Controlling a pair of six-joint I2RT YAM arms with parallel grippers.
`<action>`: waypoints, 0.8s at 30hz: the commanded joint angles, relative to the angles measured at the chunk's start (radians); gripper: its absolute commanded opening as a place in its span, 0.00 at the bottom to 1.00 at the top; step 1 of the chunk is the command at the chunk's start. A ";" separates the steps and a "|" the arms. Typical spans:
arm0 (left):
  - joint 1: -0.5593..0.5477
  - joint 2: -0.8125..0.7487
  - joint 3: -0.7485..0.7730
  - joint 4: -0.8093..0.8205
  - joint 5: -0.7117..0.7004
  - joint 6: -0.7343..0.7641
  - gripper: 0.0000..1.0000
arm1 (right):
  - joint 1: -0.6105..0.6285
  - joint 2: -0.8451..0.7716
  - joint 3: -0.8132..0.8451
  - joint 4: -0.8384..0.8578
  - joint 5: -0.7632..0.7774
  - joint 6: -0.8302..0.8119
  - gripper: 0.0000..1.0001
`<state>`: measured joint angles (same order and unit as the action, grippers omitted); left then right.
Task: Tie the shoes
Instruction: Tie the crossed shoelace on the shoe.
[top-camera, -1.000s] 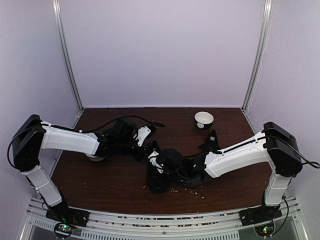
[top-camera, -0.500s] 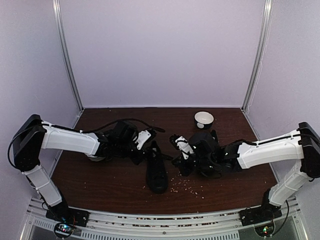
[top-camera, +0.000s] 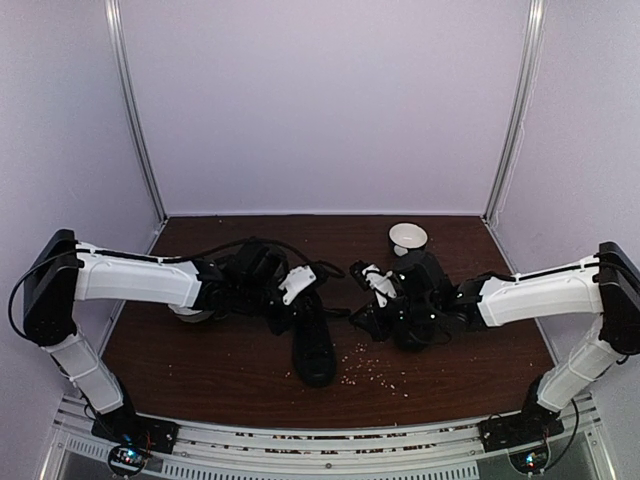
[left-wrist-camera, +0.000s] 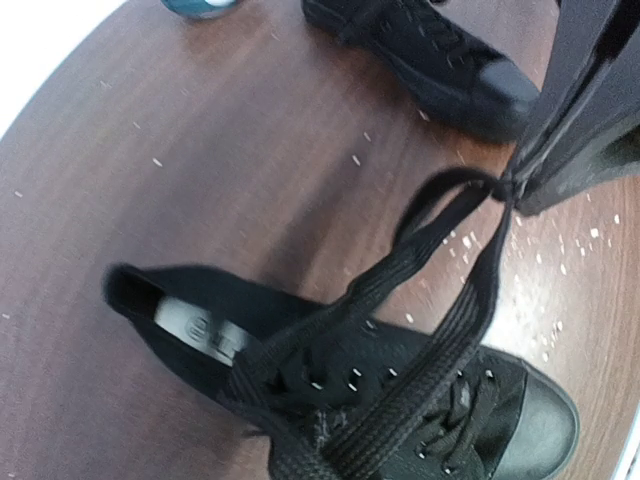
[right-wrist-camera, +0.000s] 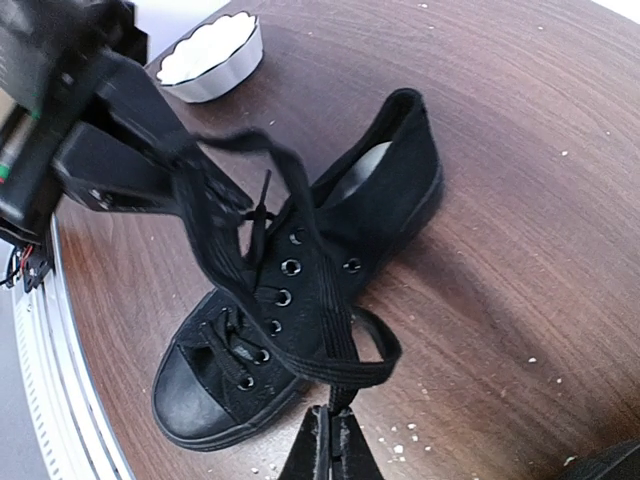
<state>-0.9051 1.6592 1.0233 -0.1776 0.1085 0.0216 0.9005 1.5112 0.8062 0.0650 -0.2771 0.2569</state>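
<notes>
One black shoe (top-camera: 313, 345) lies mid-table with its toe toward the near edge, also seen in the left wrist view (left-wrist-camera: 400, 400) and the right wrist view (right-wrist-camera: 300, 300). My right gripper (right-wrist-camera: 332, 425) is shut on a loop of its black lace (right-wrist-camera: 350, 365), just right of the shoe (top-camera: 357, 272). My left gripper (top-camera: 312, 278) sits over the shoe's heel end, shut on the other lace strand (right-wrist-camera: 190, 190); its own fingertips are out of the left wrist view. The lace loop (left-wrist-camera: 450, 260) rises to the right gripper's tip (left-wrist-camera: 515, 185). The second shoe (left-wrist-camera: 430, 50) lies under the right arm.
A white bowl (top-camera: 408, 238) stands at the back right. Another white bowl (right-wrist-camera: 210, 55) sits under the left arm. Pale crumbs (top-camera: 375, 372) are scattered right of the shoe. Metal posts and walls close in the sides and back.
My right gripper has pulled away from over the shoe to its right and back, drawing the lace loop out. The left gripper has shifted slightly toward the near edge.
</notes>
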 joint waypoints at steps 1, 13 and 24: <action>0.002 0.001 0.062 -0.024 -0.017 0.006 0.02 | -0.035 -0.002 -0.015 0.023 -0.074 -0.022 0.00; -0.101 -0.050 0.133 -0.134 0.131 0.204 0.58 | -0.079 0.027 -0.011 0.037 -0.126 -0.034 0.00; 0.053 -0.157 0.062 -0.159 0.199 0.219 0.38 | -0.089 0.034 -0.006 0.031 -0.146 -0.043 0.00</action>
<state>-0.9443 1.5169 1.1130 -0.3473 0.2558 0.2462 0.8177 1.5333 0.7994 0.0795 -0.4046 0.2287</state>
